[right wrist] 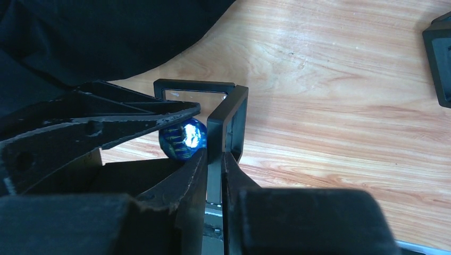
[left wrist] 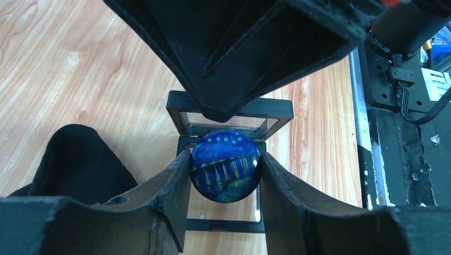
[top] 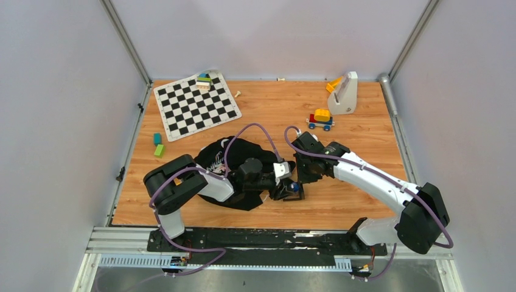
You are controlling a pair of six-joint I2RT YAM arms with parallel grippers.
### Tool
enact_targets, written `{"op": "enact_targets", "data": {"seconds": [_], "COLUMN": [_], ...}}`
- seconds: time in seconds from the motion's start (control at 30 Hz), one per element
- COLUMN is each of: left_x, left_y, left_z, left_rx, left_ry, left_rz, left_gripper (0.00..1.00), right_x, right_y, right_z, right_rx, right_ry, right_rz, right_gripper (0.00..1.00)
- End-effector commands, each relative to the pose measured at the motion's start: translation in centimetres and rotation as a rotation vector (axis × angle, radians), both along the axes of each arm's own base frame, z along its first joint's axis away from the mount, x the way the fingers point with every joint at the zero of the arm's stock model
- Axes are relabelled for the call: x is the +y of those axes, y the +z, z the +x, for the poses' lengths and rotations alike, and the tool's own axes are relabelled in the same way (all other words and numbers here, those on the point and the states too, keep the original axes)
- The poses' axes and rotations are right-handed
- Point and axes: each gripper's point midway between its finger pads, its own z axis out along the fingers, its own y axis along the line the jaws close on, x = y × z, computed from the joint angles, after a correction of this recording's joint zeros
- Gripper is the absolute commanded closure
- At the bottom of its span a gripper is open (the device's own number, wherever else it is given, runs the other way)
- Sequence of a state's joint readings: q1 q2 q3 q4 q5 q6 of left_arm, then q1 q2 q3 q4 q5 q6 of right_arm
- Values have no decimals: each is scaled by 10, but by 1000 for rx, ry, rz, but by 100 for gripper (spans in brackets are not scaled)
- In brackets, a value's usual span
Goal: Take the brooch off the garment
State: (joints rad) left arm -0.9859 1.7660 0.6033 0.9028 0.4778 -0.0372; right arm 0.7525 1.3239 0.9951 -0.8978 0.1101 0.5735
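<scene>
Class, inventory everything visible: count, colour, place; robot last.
brooch: one, blue, held mid-table
display frame: one, black, below brooch
second frame: one, black, nearby on table
garment: one, black, table centre
checkerboard mat: one, black-white, far left
block stack: one, multicoloured, on mat
teal block: one, teal, left of garment
green block: one, green, beside it
toy car: one, multicoloured, far right
stand: one, white, far right
left end effector: one, black, shut on brooch
right end effector: one, black, clamping display frame

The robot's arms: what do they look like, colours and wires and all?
The left arm and right arm have white shells and chunky black joints. A purple cable loops along each. Each ends in two black wedge-shaped fingers, scuffed at the edges.
</scene>
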Motion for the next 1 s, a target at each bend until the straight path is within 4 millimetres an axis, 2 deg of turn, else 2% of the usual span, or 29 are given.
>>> {"op": "enact_targets", "data": {"seconds": [0.0, 0.5, 0.83, 0.97], "left_x": [-16, -11, -18, -19], "left_y": [11, -11, -19, -21], "left_z": [3, 9, 1, 1], "left_rx": [-41, -28, -7, -4], "left_ry": [-23, 30, -11, -14], "left_rz": [-35, 45, 64, 69], "left_gripper": [64, 64, 60, 53], "right_x": [8, 3, 4, 2], "right_y": [8, 0, -2, -3], "right_z": [5, 4, 5, 5], "right_rx": [-41, -27, -24, -27], "right_ry": [7, 5, 4, 0], "right_rz": [42, 11, 5, -3], "right_gripper": [87, 87, 88, 87]}}
